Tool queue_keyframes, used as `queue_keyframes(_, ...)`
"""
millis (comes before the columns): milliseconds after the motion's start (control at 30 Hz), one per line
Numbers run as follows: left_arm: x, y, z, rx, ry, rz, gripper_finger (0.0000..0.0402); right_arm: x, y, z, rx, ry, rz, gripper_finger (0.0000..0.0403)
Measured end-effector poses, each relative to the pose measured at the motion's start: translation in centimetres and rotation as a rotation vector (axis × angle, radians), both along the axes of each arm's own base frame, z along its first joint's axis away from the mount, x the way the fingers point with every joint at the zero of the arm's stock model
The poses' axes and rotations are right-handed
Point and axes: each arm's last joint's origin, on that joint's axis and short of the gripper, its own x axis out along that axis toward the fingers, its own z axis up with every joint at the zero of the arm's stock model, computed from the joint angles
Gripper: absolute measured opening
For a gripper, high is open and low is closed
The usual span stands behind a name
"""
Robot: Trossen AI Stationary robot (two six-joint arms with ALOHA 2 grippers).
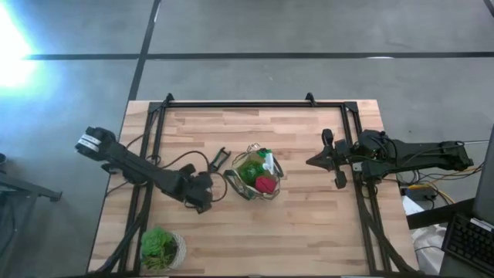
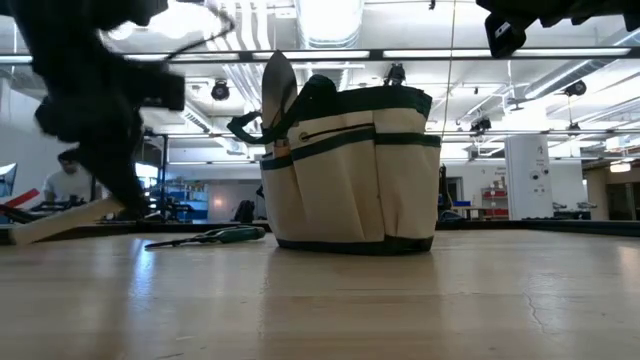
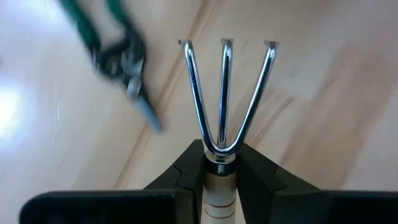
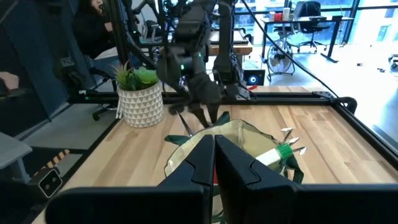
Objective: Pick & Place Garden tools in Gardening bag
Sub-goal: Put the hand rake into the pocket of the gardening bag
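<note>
bag mid-table | pruners just left | plant near-left corner

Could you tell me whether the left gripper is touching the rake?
Touching: the left wrist view shows the left gripper clamped on the rake just below its prongs.

Both arms are dark, near-black, built of slim links and blocky joints. The left arm carries a white label at its outer end, farthest from the round beige fabric gardening bag, and a thin black cable loops off beside it. The right arm trails dark cables, perhaps one yellow. The left gripper has matte black wedge-shaped fingers; the right gripper matches
</note>
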Motion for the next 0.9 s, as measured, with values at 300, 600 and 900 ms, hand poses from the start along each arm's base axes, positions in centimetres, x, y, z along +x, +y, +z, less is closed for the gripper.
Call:
queue_keyframes(300,0.1,-1.0,3.9,0.028,-0.311,-0.132,0.0068,0.0,0.0,-0.6,0.007,0.02,-0.006,0.0008)
queue_keyframes(600,-1.1,-2.1,7.2,0.155,-0.554,-0.172,0.0068,0.1,-0.1,-0.9,0.021,0.029,-0.037,0.0008)
queue_keyframes(900,0.2,-3.4,9.3,0.284,-0.742,-0.239,0.0068,0.1,-0.2,-0.9,0.024,0.028,-0.057,0.0008)
